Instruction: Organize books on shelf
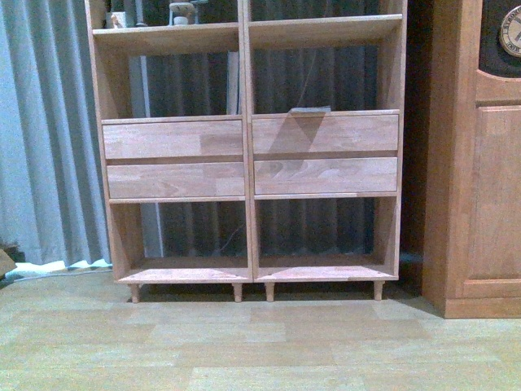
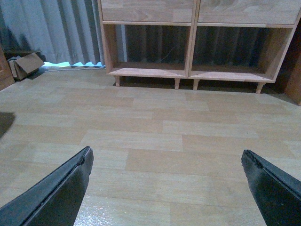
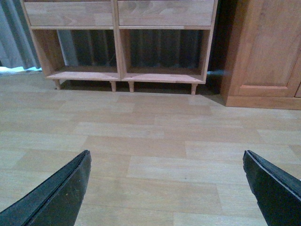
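The shelf (image 1: 247, 155) is a tall light-wood bookcase with four drawer fronts, open compartments and peg legs, standing straight ahead. Its two bottom compartments hold nothing, as the left wrist view (image 2: 190, 47) and the right wrist view (image 3: 117, 47) also show. A thin pale flat thing (image 1: 309, 109) lies on the ledge above the right drawers; I cannot tell whether it is one of the books. My left gripper (image 2: 167, 151) hangs open over bare wooden floor, well short of the shelf. My right gripper (image 3: 166, 153) is open over the floor too. Neither holds anything.
A darker panelled wooden cabinet (image 1: 480, 163) stands right of the shelf, close to its side (image 3: 263, 47). Grey curtains (image 1: 41, 122) hang behind and to the left. A cardboard box (image 2: 26, 65) sits on the floor at the left. Small objects (image 1: 181, 12) stand on an upper shelf board.
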